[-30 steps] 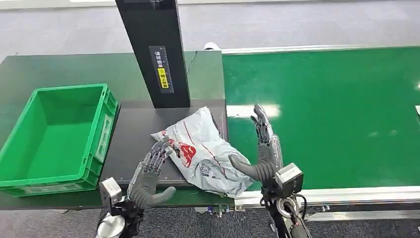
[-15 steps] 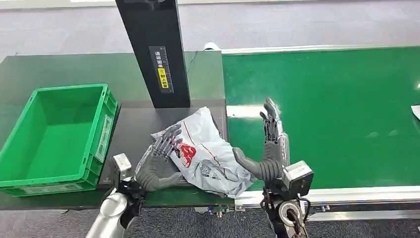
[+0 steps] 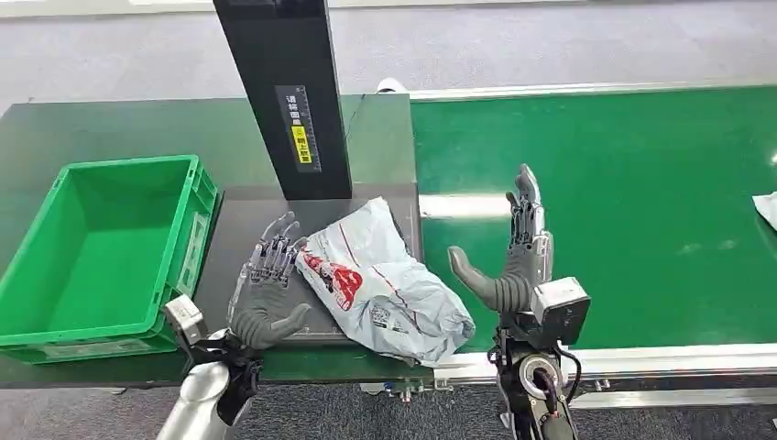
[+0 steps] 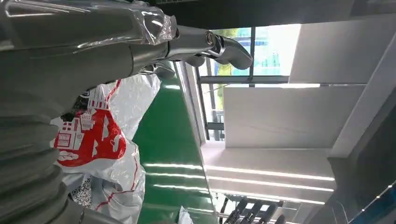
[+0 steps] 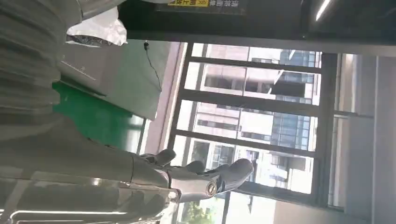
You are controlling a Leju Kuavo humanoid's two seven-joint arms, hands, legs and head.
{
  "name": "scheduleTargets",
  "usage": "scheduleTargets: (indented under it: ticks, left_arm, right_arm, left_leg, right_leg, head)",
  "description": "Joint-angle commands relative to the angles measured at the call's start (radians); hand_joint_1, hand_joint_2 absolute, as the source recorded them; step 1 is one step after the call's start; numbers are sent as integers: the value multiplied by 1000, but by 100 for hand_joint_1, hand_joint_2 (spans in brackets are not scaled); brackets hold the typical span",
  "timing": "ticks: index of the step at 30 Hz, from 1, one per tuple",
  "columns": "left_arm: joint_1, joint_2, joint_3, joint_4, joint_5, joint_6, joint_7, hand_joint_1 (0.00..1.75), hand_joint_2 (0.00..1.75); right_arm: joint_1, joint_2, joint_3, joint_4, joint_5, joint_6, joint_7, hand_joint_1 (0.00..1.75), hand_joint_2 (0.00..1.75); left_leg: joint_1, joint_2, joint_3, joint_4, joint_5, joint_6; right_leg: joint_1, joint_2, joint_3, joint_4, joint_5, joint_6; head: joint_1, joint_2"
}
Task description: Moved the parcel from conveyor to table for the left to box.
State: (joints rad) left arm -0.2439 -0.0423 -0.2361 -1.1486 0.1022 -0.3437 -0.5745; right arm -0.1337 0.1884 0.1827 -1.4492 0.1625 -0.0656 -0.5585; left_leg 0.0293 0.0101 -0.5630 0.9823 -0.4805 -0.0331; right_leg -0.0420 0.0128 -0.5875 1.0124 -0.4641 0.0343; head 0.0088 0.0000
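A grey-white plastic parcel (image 3: 389, 284) with red print lies on the dark pad of the table (image 3: 243, 229), its right end reaching over the edge of the green conveyor (image 3: 632, 211). My left hand (image 3: 266, 295) is open just left of the parcel, fingers stretched forward and thumb towards the bag. My right hand (image 3: 515, 261) is open and upright over the belt, a short gap to the right of the parcel. In the left wrist view the parcel (image 4: 95, 140) lies close beside my left hand (image 4: 93, 51). A corner of the parcel (image 5: 100, 28) lies beyond my right hand (image 5: 140, 175).
An empty green crate (image 3: 183, 247) stands on the table left of my left hand. A black column (image 3: 284, 92) rises just behind the parcel. Another pale parcel (image 3: 766, 207) lies at the belt's far right edge.
My left hand has come off the parcel's left edge and now sits beside it. My right hand has drawn away to the right and further out. A second parcel has come a little further in on the belt.
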Motion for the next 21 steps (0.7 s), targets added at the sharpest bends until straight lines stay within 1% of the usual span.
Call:
scheduleTargets:
  ticks: [1, 3, 5, 6, 8, 11, 13, 14, 16, 18, 21]
  left_arm:
    - [-6, -9, -21, 51, 1, 3, -1, 0, 175]
    - [13, -15, -23, 36, 0, 23, 2, 0, 175]
    - [43, -27, -30, 6, -11, 35, 9, 0, 175]
    - [55, -32, -36, -12, -36, 62, 18, 0, 175]
    - [60, -48, -16, -28, -23, 56, 32, 0, 175]
    - [52, -49, -20, -12, -46, 43, 68, 0, 175]
    - [75, -41, -42, -12, -142, 80, 80, 0, 175]
    - [78, -32, -67, -10, -230, 120, 94, 0, 175]
    - [75, -31, -88, -7, -333, 181, 117, 0, 175]
    - [76, -34, -84, -8, -337, 183, 118, 0, 175]
    - [76, -38, -75, -12, -347, 181, 122, 0, 175]
  right_arm:
    - [-43, -4, -31, 92, 2, -4, -5, 0, 175]
    - [-50, -5, -31, 101, 8, -1, -3, 0, 175]
    - [-62, -8, -39, 123, 7, 7, 5, 0, 175]
    - [-71, -13, -46, 139, 12, 5, 9, 0, 175]
    - [-87, -16, -63, 169, 18, -4, 21, 0, 175]
    - [-65, -16, -82, 159, 14, -5, 23, 0, 175]
    - [-18, -17, -96, 127, 13, -5, 28, 0, 175]
    - [4, -19, -100, 109, 13, -5, 28, 0, 175]
    - [35, -21, -105, 86, 14, -5, 29, 0, 175]
    - [41, -22, -105, 80, 14, -5, 29, 0, 175]
    - [38, -20, -105, 79, 15, -4, 29, 0, 175]
  left_leg:
    - [0, -1, 2, -1, 0, 2]
    - [0, -1, 3, -2, 0, 3]
    - [0, 0, 1, -1, 0, 2]
    - [0, 0, 3, -2, 0, 3]
    - [0, 0, 1, -1, 0, 2]
    - [1, -2, 1, -1, 0, 3]
    - [0, -2, 1, -1, 0, 1]
    - [0, -3, 3, -3, 0, 3]
    - [0, -3, 2, -1, 0, 2]
    - [1, -5, 2, -2, 0, 3]
    - [0, -2, 2, -1, 0, 3]
  right_leg:
    - [1, -1, 2, -1, 0, -2]
    - [1, -1, 3, -3, 0, -3]
    - [0, 0, 1, -1, 0, -2]
    - [1, 0, 3, -3, 0, -3]
    - [0, 0, 1, -1, 0, -2]
    - [2, -2, 3, -3, 1, -4]
    - [1, -2, 2, -1, 0, -2]
    - [1, -3, 5, -3, 0, -4]
    - [1, -3, 3, -2, -1, -2]
    - [2, -5, 4, -3, -1, -4]
    - [1, -3, 3, -2, 0, -3]
  head:
    - [0, 0]
    - [0, 0]
    - [0, 0]
    - [0, 0]
    - [0, 0]
    - [0, 0]
    - [0, 0]
    - [0, 0]
    - [0, 0]
    - [0, 0]
    - [0, 0]
